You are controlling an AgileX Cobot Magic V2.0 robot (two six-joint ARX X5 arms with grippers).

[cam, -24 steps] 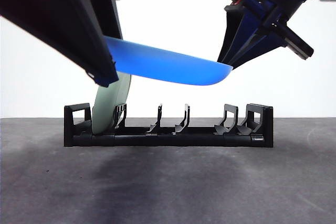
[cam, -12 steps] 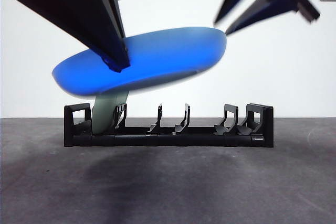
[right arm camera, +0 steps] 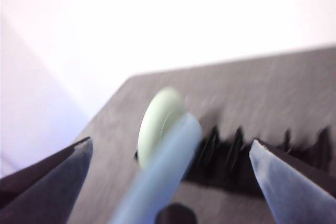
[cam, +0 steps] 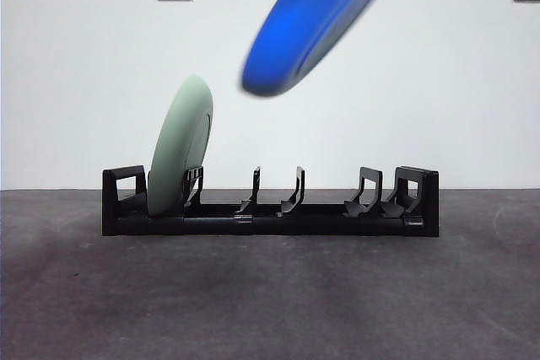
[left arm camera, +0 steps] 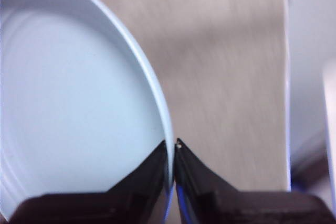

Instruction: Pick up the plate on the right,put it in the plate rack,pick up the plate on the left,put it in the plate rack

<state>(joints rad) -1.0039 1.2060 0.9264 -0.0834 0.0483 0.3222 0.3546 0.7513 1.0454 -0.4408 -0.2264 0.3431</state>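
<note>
The left claw (left arm camera: 172, 153), pinching the blue plate (cam: 316, 18) by its rim, has now lifted it high above the plate rack (cam: 270, 204), where the green plate (cam: 180, 147) is already standing, while the right claw (right arm camera: 168, 182) is hanging wide and holding nothing.

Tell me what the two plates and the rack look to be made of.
Green plate: probably matte plastic or melamine; pale, even, no glare.
Blue plate: likely smooth plastic; saturated colour, soft sheen, though blurred.
Rack: black moulded plastic, judging by its blocky ends and thin dividers.
</note>
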